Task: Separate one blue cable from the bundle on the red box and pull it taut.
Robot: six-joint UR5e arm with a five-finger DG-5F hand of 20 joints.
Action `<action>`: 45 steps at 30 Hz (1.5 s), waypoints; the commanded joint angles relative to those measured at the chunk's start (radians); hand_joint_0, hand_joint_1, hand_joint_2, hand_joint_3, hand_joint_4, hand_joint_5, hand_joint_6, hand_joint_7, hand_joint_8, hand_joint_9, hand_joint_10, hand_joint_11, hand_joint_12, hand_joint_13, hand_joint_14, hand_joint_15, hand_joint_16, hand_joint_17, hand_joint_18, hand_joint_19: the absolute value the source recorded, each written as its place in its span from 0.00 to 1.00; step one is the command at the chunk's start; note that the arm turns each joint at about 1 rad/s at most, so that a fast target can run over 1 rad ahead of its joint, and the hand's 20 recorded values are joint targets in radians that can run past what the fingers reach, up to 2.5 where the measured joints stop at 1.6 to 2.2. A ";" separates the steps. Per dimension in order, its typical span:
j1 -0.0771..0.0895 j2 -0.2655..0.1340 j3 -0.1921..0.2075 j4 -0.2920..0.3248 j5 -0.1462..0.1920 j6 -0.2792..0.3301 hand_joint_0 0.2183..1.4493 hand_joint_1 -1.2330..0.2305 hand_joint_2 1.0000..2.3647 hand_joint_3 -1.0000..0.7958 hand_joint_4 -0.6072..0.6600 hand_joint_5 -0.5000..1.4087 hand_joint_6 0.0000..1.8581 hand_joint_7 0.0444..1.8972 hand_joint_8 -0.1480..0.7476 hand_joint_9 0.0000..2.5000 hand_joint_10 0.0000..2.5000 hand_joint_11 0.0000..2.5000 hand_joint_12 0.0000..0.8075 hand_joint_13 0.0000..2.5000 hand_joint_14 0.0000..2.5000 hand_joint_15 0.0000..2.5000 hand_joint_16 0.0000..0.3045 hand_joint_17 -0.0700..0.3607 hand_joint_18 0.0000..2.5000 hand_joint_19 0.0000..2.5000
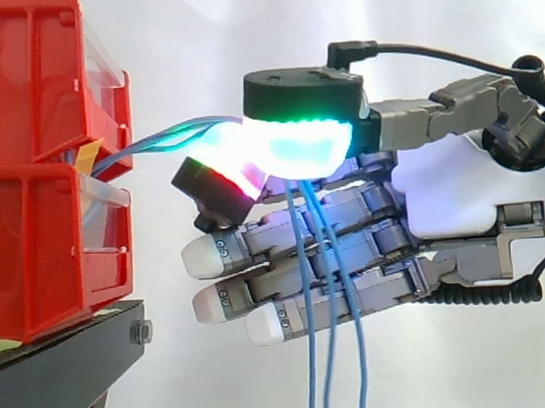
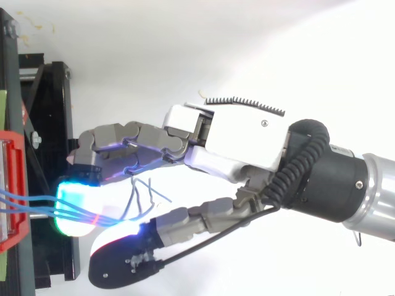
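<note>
In the side view, thin blue cables (image 1: pixel 146 144) run from the stacked red plastic bins (image 1: pixel 30 107) at the left to mid-frame. There the robot hand (image 1: pixel 437 195) pinches several strands between its glowing thumb and one finger, and the slack hangs down across the straight fingers. From above, the loose ends splay between thumb and fingers.

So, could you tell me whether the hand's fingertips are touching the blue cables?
Touching. The side view shows the blue cables passing between the hand's glowing fingertips, pinched there, then hanging down.
</note>
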 commanded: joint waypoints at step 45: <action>-0.001 0.000 0.001 -0.001 -0.014 0.006 0.42 0.24 0.01 0.37 0.61 0.20 0.27 0.67 0.46 0.23 0.00 0.12 0.42 0.14 0.00 0.04 0.15 0.41 0.16 0.13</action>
